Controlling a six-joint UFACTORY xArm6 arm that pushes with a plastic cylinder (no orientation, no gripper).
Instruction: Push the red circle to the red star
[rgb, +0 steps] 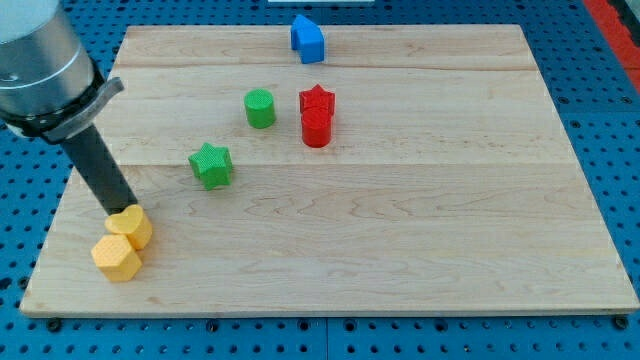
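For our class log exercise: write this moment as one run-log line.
my tip: touching yellow blocks | red circle: against red star | task: looks done

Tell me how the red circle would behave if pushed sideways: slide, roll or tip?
The red circle stands upright on its flat end, so it likely slides. It looks squat, so tipping seems unlikely. It touches the red star, which would probably shift too.

My tip (121, 211) ends hidden behind the upper yellow block (131, 227); the arm's top is cut off.
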